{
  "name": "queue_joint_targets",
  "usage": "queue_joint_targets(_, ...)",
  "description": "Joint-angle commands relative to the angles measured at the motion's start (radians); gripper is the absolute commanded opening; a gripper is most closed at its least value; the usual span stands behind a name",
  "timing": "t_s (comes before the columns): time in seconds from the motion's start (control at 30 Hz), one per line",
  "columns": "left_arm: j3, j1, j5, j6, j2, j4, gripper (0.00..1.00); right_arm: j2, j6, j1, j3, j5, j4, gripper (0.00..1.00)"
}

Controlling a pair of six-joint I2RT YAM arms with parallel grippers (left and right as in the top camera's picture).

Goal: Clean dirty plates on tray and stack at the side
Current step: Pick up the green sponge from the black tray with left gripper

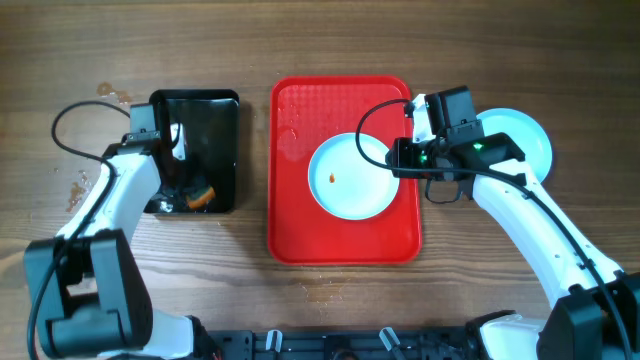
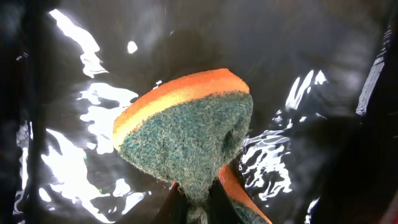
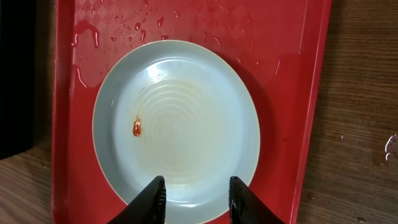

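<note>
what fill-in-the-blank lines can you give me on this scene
1. The left end effector is shut on a ___ above the black tray.
2. The red tray holds exactly ___ plate.
3. Another plate, partly under the right arm, rests on the wooden ___.
Missing: sponge; one; table.

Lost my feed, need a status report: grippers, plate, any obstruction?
Left gripper shut on orange-and-green scouring sponge over black rectangular tray. Right gripper open above pale-blue round plate on red plastic tray; orange smear uncleaned. Nothing blocking.
</note>
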Motion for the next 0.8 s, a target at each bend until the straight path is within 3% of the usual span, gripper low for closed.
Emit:
queue_joint_targets(0.0, 0.03, 0.002, -0.013, 0.031, -0.047, -0.004, 0.05, -0.009, -0.015, 0.003, -0.006, -0.017, 0.002, 0.34)
queue_joint_targets(0.03, 0.02, 0.002, -0.012, 0.031, -0.046, -0.004, 0.17, -0.009, -0.012, 0.003, -0.006, -0.017, 0.002, 0.34)
queue_joint_targets(0.07, -0.005, 0.002, 0.013, 0.031, -0.042, 0.009, 0.43, -0.009, -0.012, 0.003, -0.006, -0.017, 0.002, 0.34)
queue_joint_targets(0.1, -0.024, 0.002, 0.025, 0.031, -0.037, 0.029, 0.5, -0.009, -0.012, 0.003, -0.006, -0.017, 0.003, 0.34)
queue_joint_targets(0.2, -0.098, 0.002, 0.023, 0.031, -0.012, 0.137, 0.52, -0.009, -0.012, 0.003, -0.006, -0.017, 0.003, 0.34)
queue_joint_targets(0.23, -0.112, 0.002, 0.022, 0.031, -0.003, 0.162, 0.41, -0.009, -0.012, 0.004, -0.006, -0.017, 0.003, 0.34)
queue_joint_targets(0.3, -0.121, 0.002, 0.033, 0.031, 0.018, 0.181, 0.07, -0.009, -0.007, 0.003, -0.006, -0.018, 0.003, 0.34)
queue_joint_targets(0.33, -0.121, 0.002, 0.061, 0.031, 0.025, 0.175, 0.04, -0.009, 0.003, 0.003, -0.006, -0.018, 0.003, 0.34)
queue_joint_targets(0.57, -0.005, 0.002, 0.114, 0.077, -0.09, 0.01, 0.04, -0.009, 0.009, 0.003, -0.006, -0.024, 0.009, 0.34)
queue_joint_targets(0.7, -0.005, 0.002, 0.095, 0.084, -0.119, 0.015, 0.05, -0.009, 0.009, 0.003, -0.006, -0.024, 0.01, 0.34)
queue_joint_targets(0.73, -0.006, 0.002, 0.095, 0.083, -0.112, 0.015, 0.26, -0.009, 0.009, 0.003, -0.006, -0.024, 0.01, 0.34)
queue_joint_targets(0.77, -0.007, 0.002, 0.095, 0.083, -0.107, 0.014, 0.37, -0.009, 0.01, 0.003, -0.006, -0.024, 0.01, 0.34)
